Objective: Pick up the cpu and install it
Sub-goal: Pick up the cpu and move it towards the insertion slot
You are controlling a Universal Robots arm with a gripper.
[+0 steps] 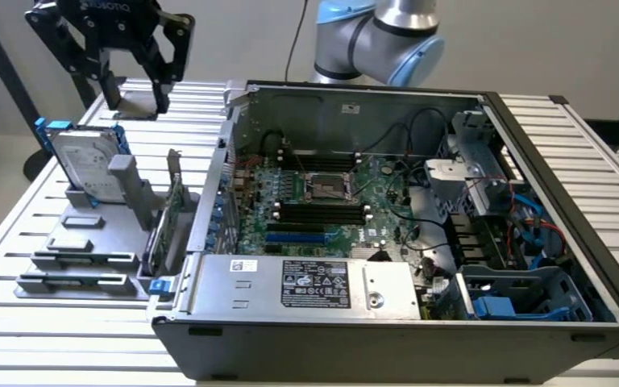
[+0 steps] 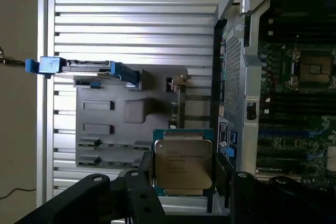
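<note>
While poised over the slatted table (image 1: 14, 242) beside the case (image 1: 396, 348) | jaws seemingly clamp the cpu (image 2: 182, 164)

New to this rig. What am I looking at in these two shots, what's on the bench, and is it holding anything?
It is one robot arm with a two-fingered pincer at its end. The exterior view comes from a camera standing off the arm. The wrist view comes from a camera on the arm's wrist, looking down past the pincer.

On the slatted metal table lies an open computer case with its motherboard and processor socket exposed. At the exterior view's left of the case is a grey holder plate, with a hard drive in a blue frame standing upright on it.

The pincer is shut on the cpu, a small square chip with a silver top. It holds the chip above the table, beside the case.
</note>
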